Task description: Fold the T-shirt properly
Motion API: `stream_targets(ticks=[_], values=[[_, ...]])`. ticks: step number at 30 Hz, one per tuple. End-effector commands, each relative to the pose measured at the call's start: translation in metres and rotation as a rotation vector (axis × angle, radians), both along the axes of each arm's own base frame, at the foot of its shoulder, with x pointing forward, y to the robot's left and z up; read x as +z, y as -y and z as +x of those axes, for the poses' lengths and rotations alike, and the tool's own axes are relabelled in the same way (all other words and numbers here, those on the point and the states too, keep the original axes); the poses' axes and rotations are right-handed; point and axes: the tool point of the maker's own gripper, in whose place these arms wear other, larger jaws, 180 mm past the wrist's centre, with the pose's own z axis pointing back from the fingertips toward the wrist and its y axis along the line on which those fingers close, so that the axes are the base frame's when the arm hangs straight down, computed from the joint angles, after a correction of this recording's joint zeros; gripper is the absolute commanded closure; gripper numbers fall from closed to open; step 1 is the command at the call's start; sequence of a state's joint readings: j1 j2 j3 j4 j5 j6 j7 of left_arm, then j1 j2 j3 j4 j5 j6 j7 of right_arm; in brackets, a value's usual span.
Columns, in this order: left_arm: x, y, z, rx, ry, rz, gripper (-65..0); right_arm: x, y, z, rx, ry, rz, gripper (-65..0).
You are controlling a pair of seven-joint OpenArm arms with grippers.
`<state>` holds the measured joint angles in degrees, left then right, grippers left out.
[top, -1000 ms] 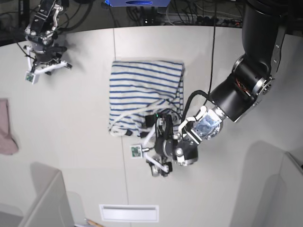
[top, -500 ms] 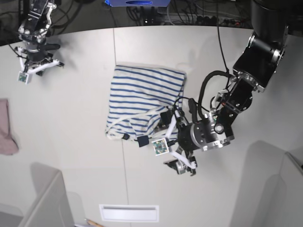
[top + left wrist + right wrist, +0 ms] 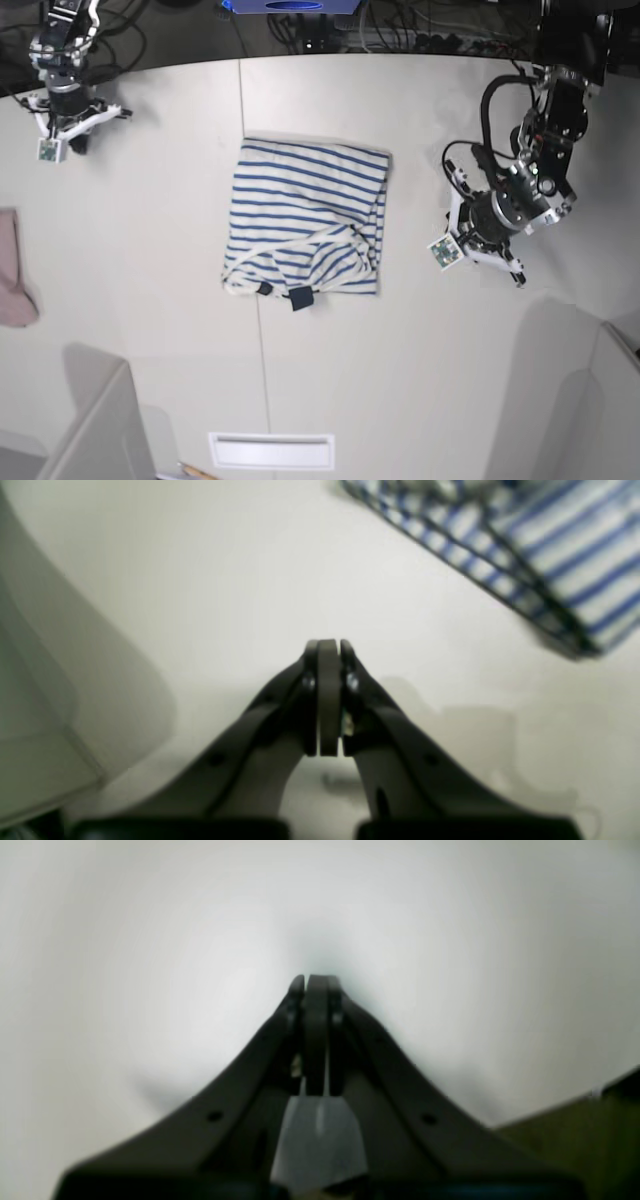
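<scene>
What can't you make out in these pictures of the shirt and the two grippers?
- T-shirt: in the left wrist view only a blurred corner shows, cut off by the top and right edges.
- Small dark tag: too small in the base view to read.
- Pink cloth: cut off by the base view's left edge.
- Right gripper: its wrist view is blurred and shows only bare table and the area past its edge.
- Left gripper: its fingertips are too small to see in the base view.
</scene>
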<state>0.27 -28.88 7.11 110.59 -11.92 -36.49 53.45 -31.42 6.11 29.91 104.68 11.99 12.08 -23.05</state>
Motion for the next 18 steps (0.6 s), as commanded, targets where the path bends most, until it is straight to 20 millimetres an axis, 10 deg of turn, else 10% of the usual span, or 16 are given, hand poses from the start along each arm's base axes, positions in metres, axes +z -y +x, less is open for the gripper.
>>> stream_targets(ticks=[1, 18], values=[[0.006, -0.001, -0.006, -0.011, 0.042, -0.040, 0.0, 0.010, 0.006, -0.004, 0.006, 0.030, -0.034, 0.0], [-0.042, -0.031, -0.206, 0.138, -0.026, -0.346, 0.0, 0.001, -0.021, -0.113, 0.039, -0.124, -0.021, 0.0]])
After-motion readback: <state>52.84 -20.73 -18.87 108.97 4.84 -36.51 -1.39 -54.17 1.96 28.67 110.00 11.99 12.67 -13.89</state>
